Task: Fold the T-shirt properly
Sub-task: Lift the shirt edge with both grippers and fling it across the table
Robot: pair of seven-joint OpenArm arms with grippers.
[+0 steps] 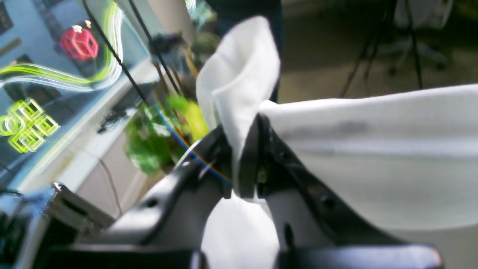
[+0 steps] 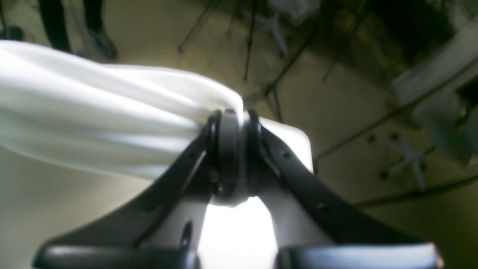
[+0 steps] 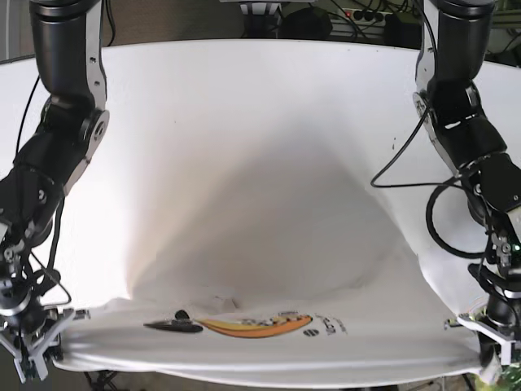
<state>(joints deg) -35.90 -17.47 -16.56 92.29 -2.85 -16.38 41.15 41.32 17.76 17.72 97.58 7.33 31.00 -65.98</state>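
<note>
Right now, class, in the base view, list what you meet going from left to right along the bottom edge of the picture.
Right arm's end effector gripping the shirt corner → black oval mark printed on the white T-shirt → yellow-orange banana-shaped print → small dark printed marks → left arm's end effector gripping the opposite corner.

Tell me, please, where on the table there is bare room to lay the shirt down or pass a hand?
The far table between the two arms' upper links is bare. The middle and near side are taken: the T-shirt drapes from the table up to its near edge, stretched between the right gripper and left gripper, both with jaws shut on cloth. The near corners around the grippers are crowded.
</note>
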